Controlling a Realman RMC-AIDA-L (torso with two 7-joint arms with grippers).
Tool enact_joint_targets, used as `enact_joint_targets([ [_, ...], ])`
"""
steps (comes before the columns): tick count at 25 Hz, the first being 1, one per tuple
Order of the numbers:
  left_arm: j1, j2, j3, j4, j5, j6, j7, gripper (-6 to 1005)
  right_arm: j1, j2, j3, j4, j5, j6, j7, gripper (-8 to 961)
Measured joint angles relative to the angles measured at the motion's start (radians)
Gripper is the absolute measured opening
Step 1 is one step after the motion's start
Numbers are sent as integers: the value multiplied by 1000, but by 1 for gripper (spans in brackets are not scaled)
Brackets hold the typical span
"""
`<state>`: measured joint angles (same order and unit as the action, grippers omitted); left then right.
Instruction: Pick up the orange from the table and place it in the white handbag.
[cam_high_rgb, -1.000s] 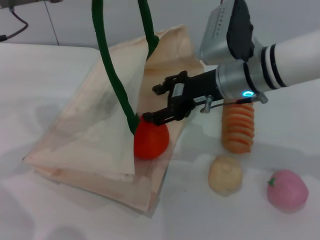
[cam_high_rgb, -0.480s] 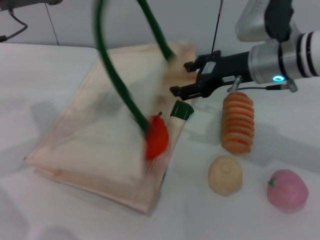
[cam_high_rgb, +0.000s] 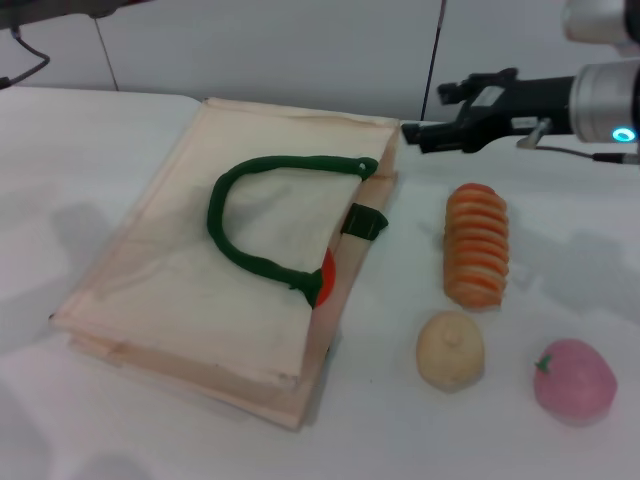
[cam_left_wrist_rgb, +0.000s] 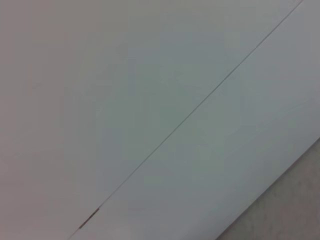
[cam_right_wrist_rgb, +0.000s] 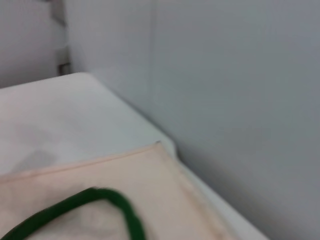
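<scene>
Head view, orange (cam_high_rgb: 324, 277) peeking from white handbag (cam_high_rgb: 190, 290); right pincer (cam_high_rgb: 425, 125) empty, apart, above ribbed piece (cam_high_rgb: 476, 243)

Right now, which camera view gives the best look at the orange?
The head view. There the orange peeks out as a red sliver at the open edge of the white handbag, under the green handle. The right wrist view shows only a corner of the bag and its handle, no orange. The left wrist view shows just a blank wall.

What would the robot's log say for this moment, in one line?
orange: inside bag, partly showing | right claw: open, empty, beyond bag | left arm: partly in view
</scene>
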<state>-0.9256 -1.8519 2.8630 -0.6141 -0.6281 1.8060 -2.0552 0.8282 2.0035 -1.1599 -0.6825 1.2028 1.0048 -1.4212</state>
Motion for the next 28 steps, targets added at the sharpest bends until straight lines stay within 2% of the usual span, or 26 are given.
enact_joint_targets([
  [2,1,-2,-1,0,-4,0,2,606,-14,0,38,-11,-8,0,0,812],
  [9,21,-11,0,1,-52,-10,33,644,-94,16,136,-106,14,-10,-22,811],
  [13,52,-42,-1,1,-127,-34,146,661,-127,18,198,-105,106,-15,-95,811],
  [17,66,-79,-2,1,-166,-97,273,660,-164,20,276,-63,267,-16,-238,810],
  [23,111,-169,-3,-3,-298,-240,542,658,-206,20,344,54,521,-5,-479,810],
  [25,130,-178,-5,22,-337,-268,623,658,-215,20,353,84,593,-5,-536,809],
  [28,148,-179,-7,58,-363,-309,702,657,-225,20,368,131,688,-3,-627,809],
])
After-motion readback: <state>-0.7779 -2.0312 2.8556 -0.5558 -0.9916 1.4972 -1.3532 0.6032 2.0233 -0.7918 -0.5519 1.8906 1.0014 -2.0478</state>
